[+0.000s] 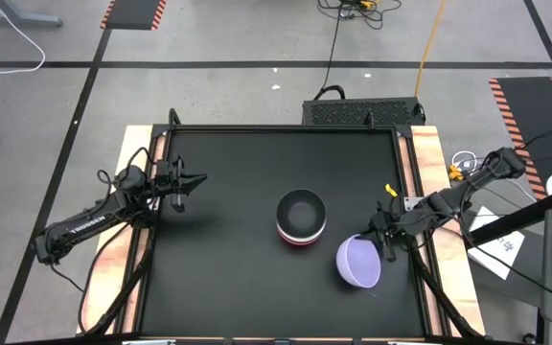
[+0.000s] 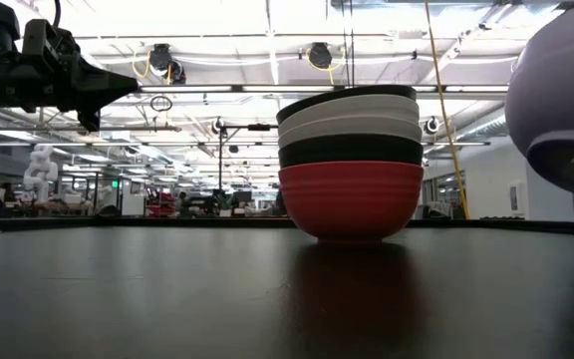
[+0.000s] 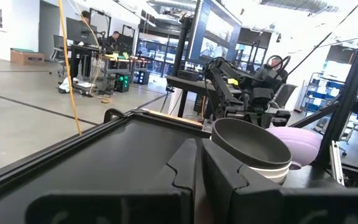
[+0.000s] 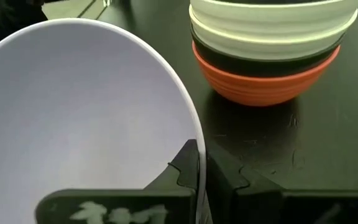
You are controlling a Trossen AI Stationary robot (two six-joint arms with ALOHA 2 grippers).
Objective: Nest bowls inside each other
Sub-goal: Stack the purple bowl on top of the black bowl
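Low view: lavender bowl [image 2: 566, 95] cut off by the right edge; the gripper holding it is out of frame. Stack of bowls [image 2: 351, 165]: only rim bands of the inner ones show, bodies hidden inside the red bowl [image 2: 351, 199]. Right wrist view: stack's top cropped by the upper edge. High view: only the top black bowl [image 1: 301, 210] shows fully; lower count probably not readable. Left wrist view: people in the background too small to tell.
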